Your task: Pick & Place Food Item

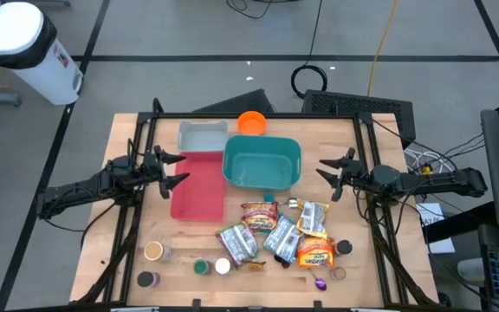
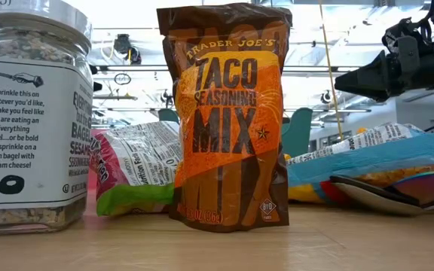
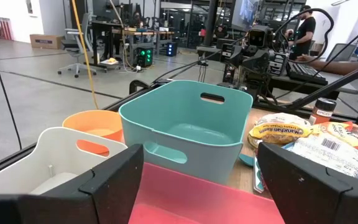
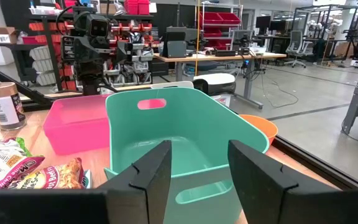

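Several food packets (image 1: 275, 234) lie in a loose heap on the wooden table, near its front edge. In the low view a brown and orange taco seasoning packet (image 2: 228, 113) stands upright on its bottom edge. A teal bin (image 1: 262, 163) stands in the middle of the table. My left gripper (image 1: 173, 171) hovers open at the table's left, over the pink bin (image 1: 199, 184). My right gripper (image 1: 327, 175) hovers open at the table's right, beside the teal bin. In both wrist views the fingers of my left gripper (image 3: 201, 155) and my right gripper (image 4: 199, 149) have nothing between them.
A white bin (image 1: 203, 136) and an orange bowl (image 1: 251, 122) stand at the far side. Small jars (image 1: 153, 251) and lids dot the front edge. A bagel seasoning jar (image 2: 29, 113) stands beside the taco packet. A black frame (image 1: 145, 130) borders the table.
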